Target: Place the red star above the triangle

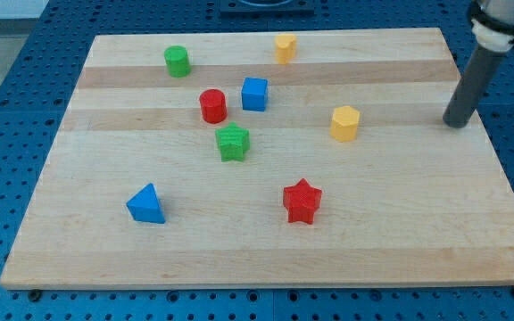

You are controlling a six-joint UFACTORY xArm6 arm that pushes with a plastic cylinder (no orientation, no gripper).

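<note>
Nearest the view's bottom sit two blocks: one red star (302,201) and, to its left and well apart, one blue triangle (145,204). Eight blocks in all lie on the wooden desk (400,241). Two are red: the star and a red cylinder (212,105) higher up. Two are blue: the triangle and a blue cube (254,94), just beside the red cylinder on its right. Two are green: a green star (233,143) just below the red cylinder, and a green cylinder (178,61) near the top left. Two are yellow: a yellow hexagon block (345,123) right of the middle, and a small yellow block (285,47) at the top, whose shape I cannot tell. My tip (456,122) rests near the desk's right edge, far from the red star and touching no block. No fingers are on this arm, so nothing is held.
</note>
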